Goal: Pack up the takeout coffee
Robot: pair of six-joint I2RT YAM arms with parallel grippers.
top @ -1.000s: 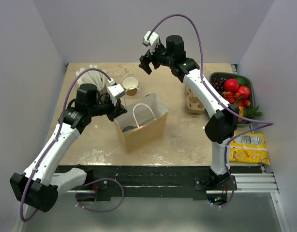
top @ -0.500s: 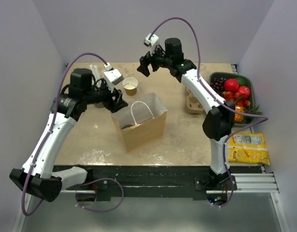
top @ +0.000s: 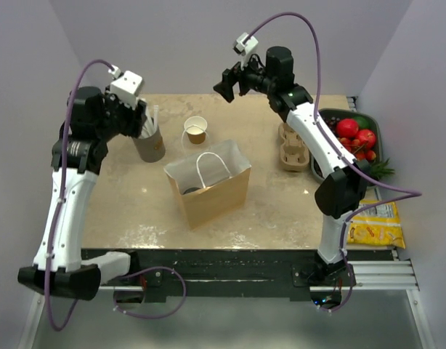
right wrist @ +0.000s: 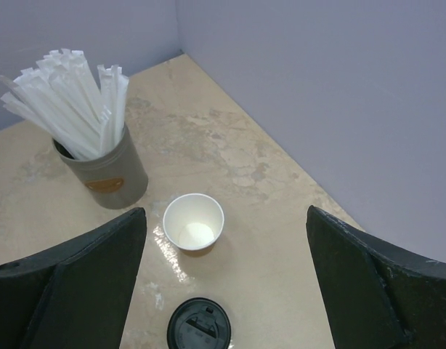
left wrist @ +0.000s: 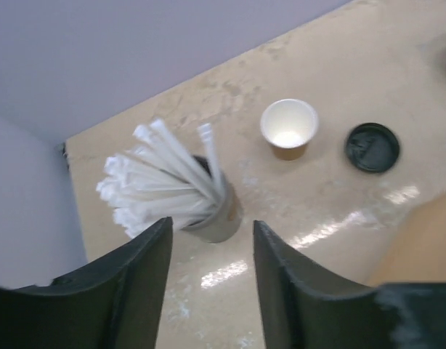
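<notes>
An open brown paper bag (top: 217,195) stands mid-table. Deep inside it a dark round lid shows, the takeout coffee (top: 192,191); its cup body is hidden by the bag walls. My left gripper (top: 138,118) hangs high above the back left corner, open with nothing between its fingers (left wrist: 143,269). The grey cup of straws (left wrist: 219,218) lies below it. My right gripper (top: 225,83) is raised over the table's far edge, wide open and empty. In the right wrist view it (right wrist: 224,214) looks down on a lidless cup (right wrist: 194,224).
A loose black lid (right wrist: 200,327) lies flat beside the lidless cup (top: 196,129), behind the bag. A cardboard cup carrier (top: 290,150), a fruit bowl (top: 350,134) and a yellow snack packet (top: 373,222) are at the right. Walls close in on three sides.
My left gripper opened, left the bag's rim and rose toward the back left over the straws. The right arm drifted up and to the right.
</notes>
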